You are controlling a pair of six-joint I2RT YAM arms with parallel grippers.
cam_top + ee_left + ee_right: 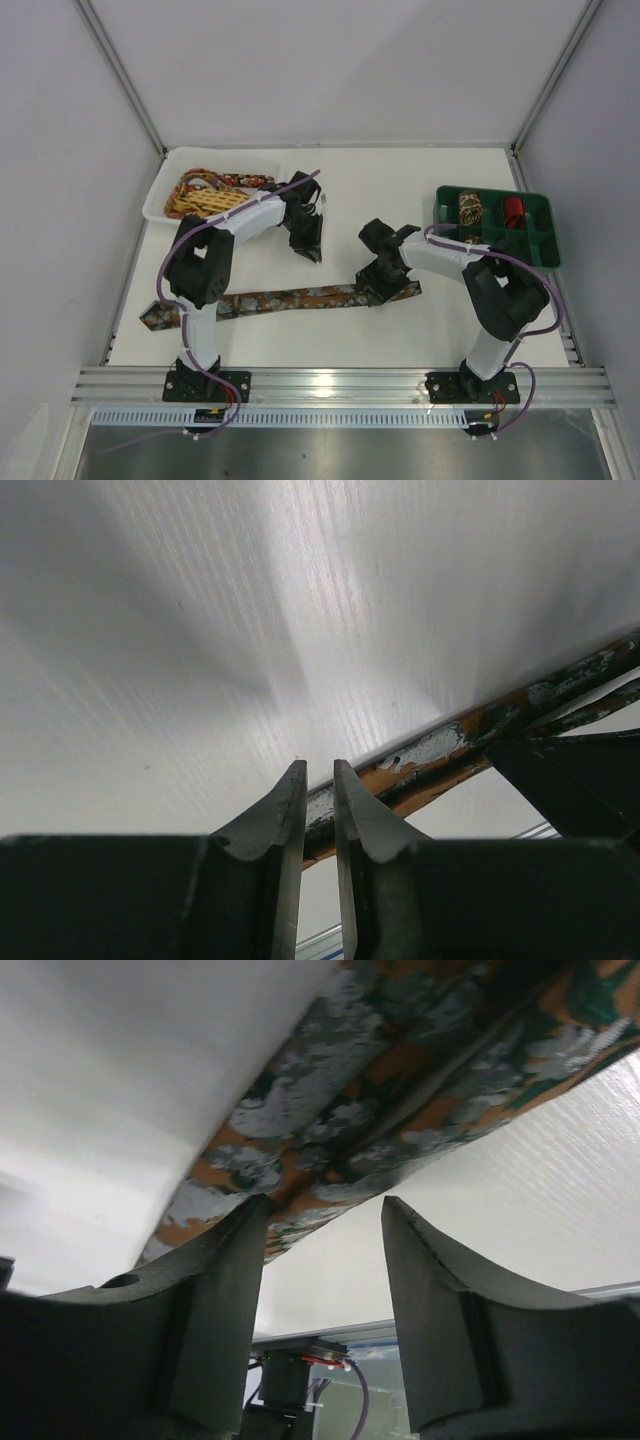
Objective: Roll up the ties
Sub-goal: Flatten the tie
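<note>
A dark brown and orange mottled tie lies flat across the table's near middle. My right gripper hovers open over its right end. In the right wrist view the tie lies just past the fingertips, and the gripper holds nothing. My left gripper hangs above the table behind the tie. In the left wrist view its fingers are almost together with nothing between them, and the tie shows beyond. A yellow lattice tie and a red-floral tie lie in the white bin.
The white bin stands at the back left. A green divided tray at the right holds a brown-yellow rolled coil and a red rolled coil. White walls close in the table on three sides.
</note>
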